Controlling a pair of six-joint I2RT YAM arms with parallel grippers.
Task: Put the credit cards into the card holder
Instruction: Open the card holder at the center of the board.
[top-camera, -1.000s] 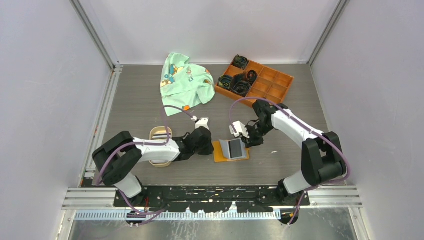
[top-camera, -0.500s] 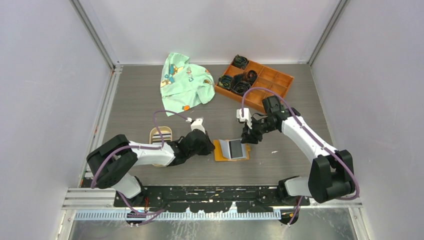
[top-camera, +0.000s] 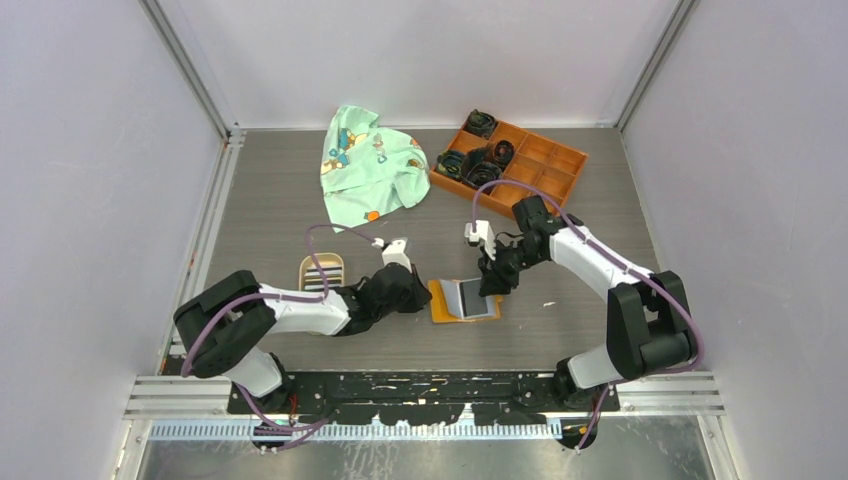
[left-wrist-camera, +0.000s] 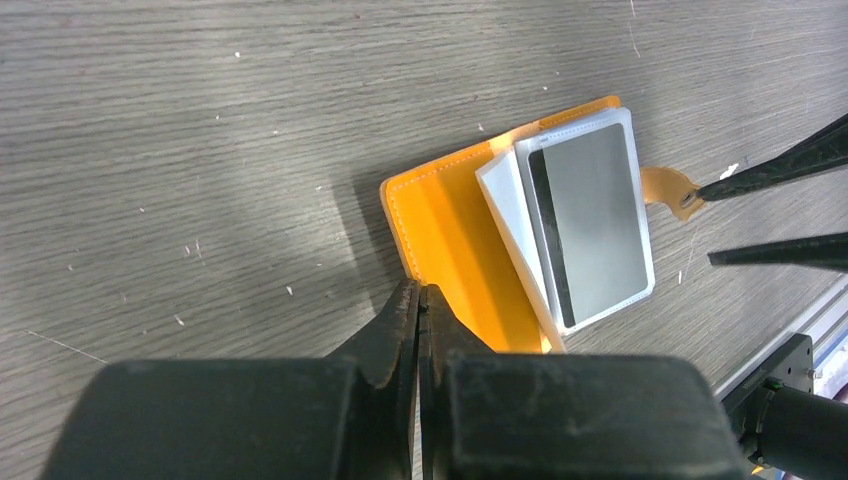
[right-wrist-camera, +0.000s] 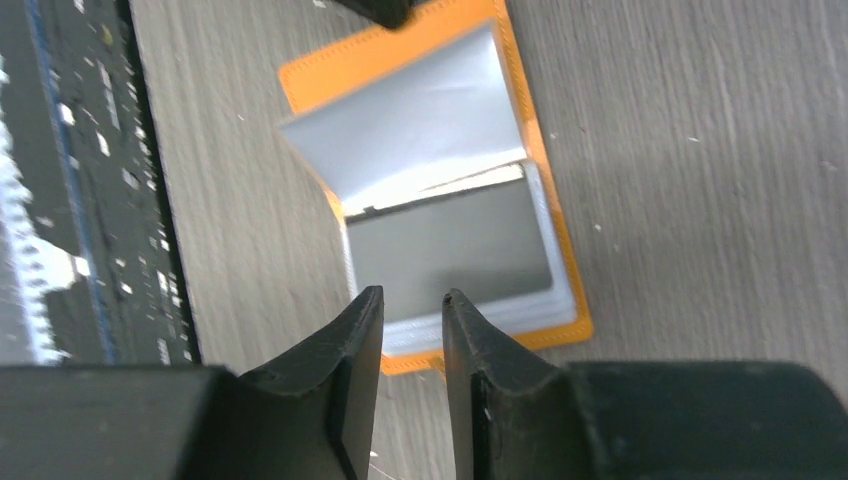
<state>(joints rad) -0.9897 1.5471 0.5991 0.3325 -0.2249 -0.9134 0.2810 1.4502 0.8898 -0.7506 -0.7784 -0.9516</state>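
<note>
The orange card holder lies open on the table between my arms. A grey credit card with a dark stripe sits inside one of its pale sleeves, and another sleeve leaf stands lifted. My left gripper is shut, its tips pressing on the left edge of the orange cover. My right gripper hovers open just over the holder's right edge, nothing between its fingers. More striped credit cards lie in the tan dish, partly hidden by my left arm.
An orange compartmented tray with dark coiled items stands at the back right. A pale green printed cloth lies at the back centre. A small white scrap is on the table right of the holder.
My right gripper opened, pulled back from the holder to the right, then came in again over its right edge. The grey card stays in the sleeve. The left gripper stayed shut on the cover.
</note>
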